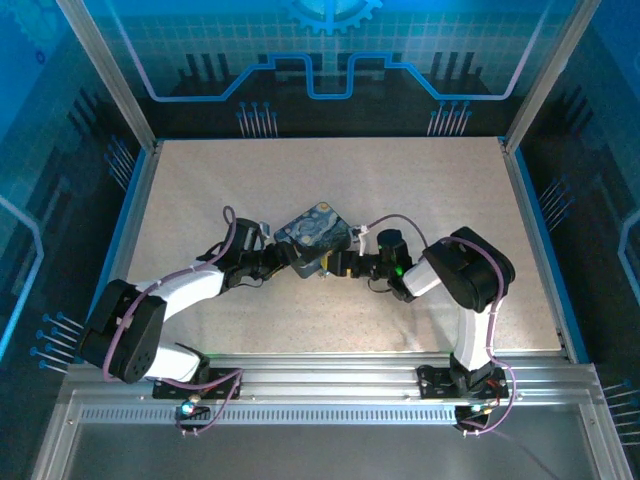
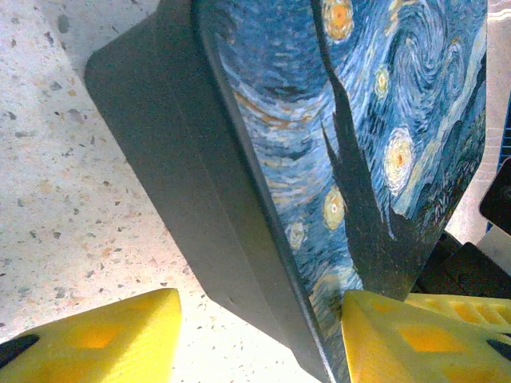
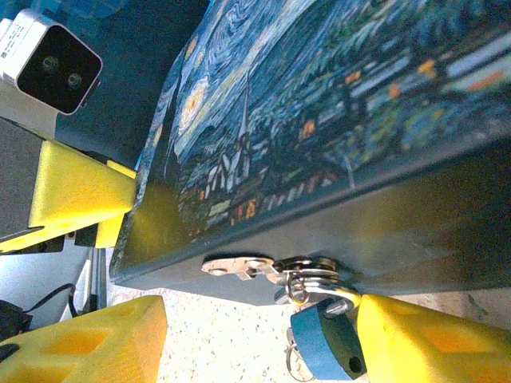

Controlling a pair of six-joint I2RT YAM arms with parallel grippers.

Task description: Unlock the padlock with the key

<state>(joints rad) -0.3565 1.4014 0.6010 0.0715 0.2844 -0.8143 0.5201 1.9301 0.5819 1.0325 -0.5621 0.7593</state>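
**A:** Where is the padlock?

**B:** From my right wrist I see the padlock [image 3: 326, 345] hanging below the tin [image 3: 335, 96]. Its shackle goes through a metal hasp [image 3: 239, 266] on the tin's dark side wall. The lock is blue, with a dark hole near its lower corner.

**A:** And your right end effector?

**B:** My right end effector [image 3: 259, 339] is apart. The padlock sits in the gap and touches one yellow finger [image 3: 431, 335]. The other finger is well apart from it, over the speckled surface [image 3: 215, 343].

**A:** Can you see the key?

**B:** I cannot pick the key out. Thin wire rings [image 3: 307, 271] bunch at the shackle, and another loop shows just below the lock. What hangs on them is too small to tell.

**A:** What about the left side?

**B:** My left end effector [image 2: 262, 323] is apart too, and it straddles the tin's edge. One finger is just beside the painted lid. The other stands off from the dark wall, with bare surface between them. In the right wrist view one of its fingers meets the tin's corner, though I cannot tell whether it presses.

**A:** And from above?

**B:** The tin lies cornerwise near the middle of the surface, between my two arms. Both end effectors are at its near edge, facing each other.
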